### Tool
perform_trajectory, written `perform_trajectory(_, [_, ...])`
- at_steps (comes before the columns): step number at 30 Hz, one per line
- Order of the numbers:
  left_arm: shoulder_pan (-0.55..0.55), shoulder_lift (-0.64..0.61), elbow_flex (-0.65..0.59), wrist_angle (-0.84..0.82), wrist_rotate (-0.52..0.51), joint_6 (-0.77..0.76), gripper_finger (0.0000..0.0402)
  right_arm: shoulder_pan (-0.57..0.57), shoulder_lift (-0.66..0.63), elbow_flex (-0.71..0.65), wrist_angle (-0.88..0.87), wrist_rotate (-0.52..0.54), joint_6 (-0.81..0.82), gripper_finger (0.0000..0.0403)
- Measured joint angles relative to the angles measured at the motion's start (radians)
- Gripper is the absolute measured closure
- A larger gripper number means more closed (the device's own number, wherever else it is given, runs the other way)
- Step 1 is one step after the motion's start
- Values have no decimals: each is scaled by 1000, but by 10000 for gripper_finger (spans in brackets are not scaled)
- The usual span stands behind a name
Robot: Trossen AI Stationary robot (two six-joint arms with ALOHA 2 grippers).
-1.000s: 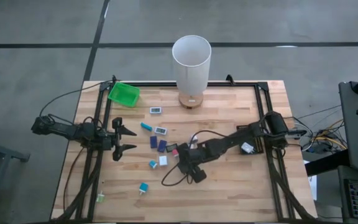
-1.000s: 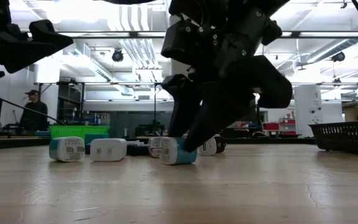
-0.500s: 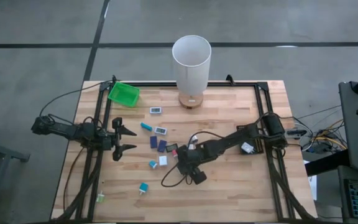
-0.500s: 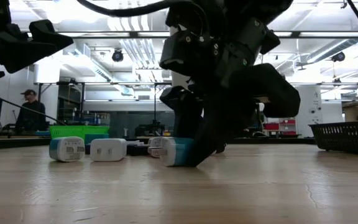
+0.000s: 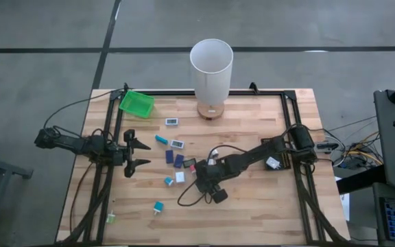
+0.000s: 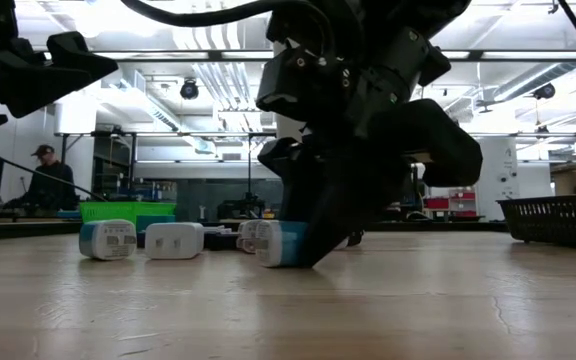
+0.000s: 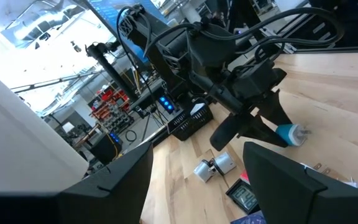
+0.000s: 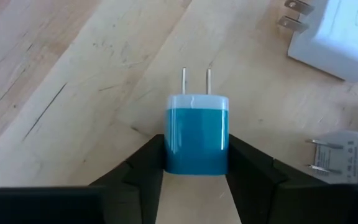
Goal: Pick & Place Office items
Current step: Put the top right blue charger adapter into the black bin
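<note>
I see the right pincer [image 8: 196,180] down on the bench [image 5: 252,206], near the middle of the high view, and it is clamped on a teal charger plug [image 8: 196,142]. In the right wrist view the two dark fingers [image 8: 143,163] press on both sides of the teal body, and its white cap with two metal prongs points away from the pincer. In the low view the same teal charger plug [image 6: 280,244] sits on the wood at the centre of the frame, with the dark arm coming down over it.

The left pincer [image 5: 137,154] hangs at the left-centre of the high view, well apart from the plug, and its fingers stand apart with nothing between them.

The other office items lie scattered left of centre in the high view: a white adapter [image 5: 177,144], two dark blue pieces [image 5: 169,156], a white block [image 5: 180,176], a small teal bit [image 5: 168,181] and another teal plug [image 5: 158,206] lower down. In the right wrist view a white charger [image 8: 334,34] lies at the upper right of the frame.

A tall white cylinder [image 5: 211,67] stands at the top centre of the bench, and a green tray [image 5: 136,103] is at the upper left. In the low view a person [image 6: 53,180] shows far behind, at the left edge.
</note>
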Motion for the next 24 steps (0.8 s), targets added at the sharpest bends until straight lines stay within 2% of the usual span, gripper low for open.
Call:
perform_trajectory(4, [0, 0, 0, 0, 0, 0, 145, -1, -5, 0, 0, 1, 0, 275])
perform_trajectory(15, [0, 0, 0, 0, 0, 0, 145, -2, -20, 0, -17, 5, 46, 268])
perform_trajectory(20, [0, 0, 0, 0, 0, 0, 145, -2, -82, 0, -91, 50, 96, 268])
perform_trajectory(24, [0, 0, 0, 0, 0, 0, 145, -2, -170, 0, -197, 111, 227, 268])
